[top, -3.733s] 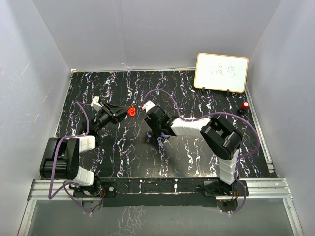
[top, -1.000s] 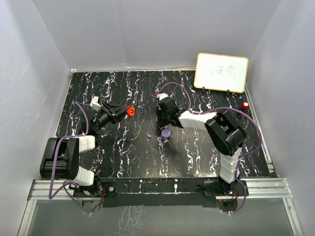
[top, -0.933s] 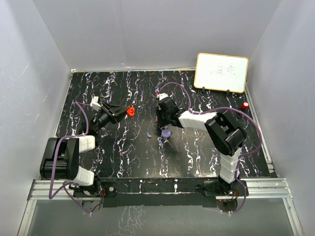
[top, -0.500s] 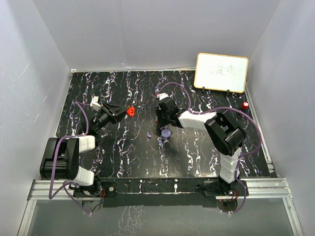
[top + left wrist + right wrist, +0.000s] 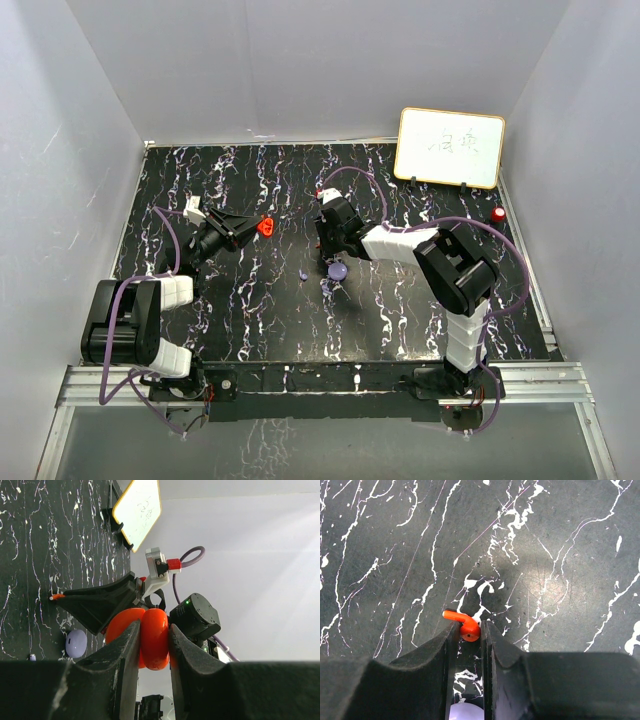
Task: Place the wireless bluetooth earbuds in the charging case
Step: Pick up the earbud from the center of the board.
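Right gripper (image 5: 468,627): jaws clamped on a tiny orange-red plastic earbud (image 5: 469,630), pads pressed against both sides of its rounded body. Thin curved stem projecting left past the fingertip. Glossy, bean-sized, far smaller than either case. Held low over the black white-veined tabletop (image 5: 560,555), right of table centre; contact with the surface not determinable.

Directly beneath the fingers in the right wrist view: a purple round plastic case (image 5: 466,712), only its upper edge in frame. From above, a smooth disc lying flat on the tabletop, just beside the gripper tip on its near side. Lid state and contents not discernible.

Left gripper (image 5: 154,627): jaws closed tight around a red-orange round plastic charging case (image 5: 154,642), held off the tabletop, left of centre, well apart from the right gripper. Two rounded glossy lobes side by side, heart-shaped from above. Interior hidden; contents not determinable.

Tiny purple plastic earbud (image 5: 303,275): loose on the tabletop, near the purple case on its left, not touching it. Too small for further detail.

Further out: white rectangular board with yellow frame (image 5: 450,147), upright on black clips at the far right corner; small red knob (image 5: 497,214) near the right edge, just in front of the board
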Tool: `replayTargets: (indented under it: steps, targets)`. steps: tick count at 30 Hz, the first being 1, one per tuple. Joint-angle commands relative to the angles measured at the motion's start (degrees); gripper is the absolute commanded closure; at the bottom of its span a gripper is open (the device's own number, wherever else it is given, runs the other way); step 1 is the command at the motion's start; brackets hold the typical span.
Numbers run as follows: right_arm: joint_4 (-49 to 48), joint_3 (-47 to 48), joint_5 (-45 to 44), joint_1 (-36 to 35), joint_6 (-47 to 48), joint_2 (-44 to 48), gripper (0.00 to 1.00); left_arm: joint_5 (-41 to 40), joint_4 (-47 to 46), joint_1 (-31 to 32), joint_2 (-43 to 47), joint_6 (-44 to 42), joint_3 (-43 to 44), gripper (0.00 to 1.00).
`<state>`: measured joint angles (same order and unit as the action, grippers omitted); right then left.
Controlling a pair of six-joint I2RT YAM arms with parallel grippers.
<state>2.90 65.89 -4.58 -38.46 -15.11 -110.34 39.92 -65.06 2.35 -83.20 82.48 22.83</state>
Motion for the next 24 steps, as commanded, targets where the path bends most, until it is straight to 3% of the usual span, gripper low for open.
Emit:
replayTargets:
  steps: [1, 4, 10, 24]
  targets:
    - [-0.26, 1.11, -0.90, 0.39, 0.35, -1.39, 0.80, 1.10, -0.64, -0.42, 0.75, -0.47, 0.74, 1.00]
    - [-0.26, 0.85, -1.34, 0.37, 0.59, -1.00, 0.86, 1.14, -0.68, -0.42, 0.76, -0.47, 0.64, 1.00]
    - [-1.25, 0.01, -1.80, 0.40, 1.74, 0.62, 0.88, 1.04, -0.50, -0.42, 0.82, -0.53, 0.72, 1.00]
    - [-12.52, -8.72, -4.47, 0.07, 12.28, 17.07, 0.91, 0.72, 3.43, 0.06, 0.49, -1.75, 2.64, 1.00]
